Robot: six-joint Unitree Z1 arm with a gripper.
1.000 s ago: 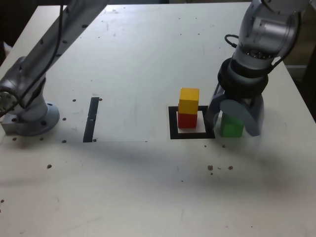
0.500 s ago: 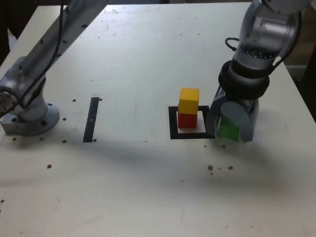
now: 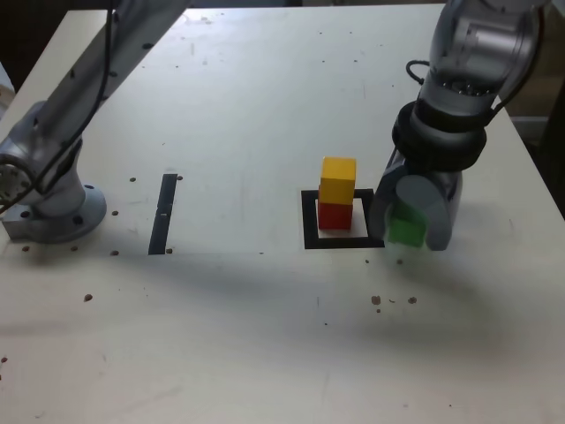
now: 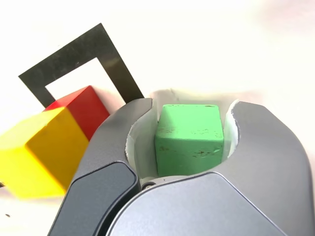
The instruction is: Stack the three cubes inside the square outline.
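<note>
Grey pincer (image 3: 408,228) points down at the white table (image 3: 265,106), jaws pinching the green cube (image 3: 407,230) between them, just beside the square outline (image 3: 310,221) on the exterior view's right. Cubes have no long axis; the green one sits square to the jaws. Inside the outline, the yellow cube (image 3: 337,180) sits upright atop the red cube (image 3: 334,215).

Silver-grey arm (image 3: 468,53), black cable
</note>
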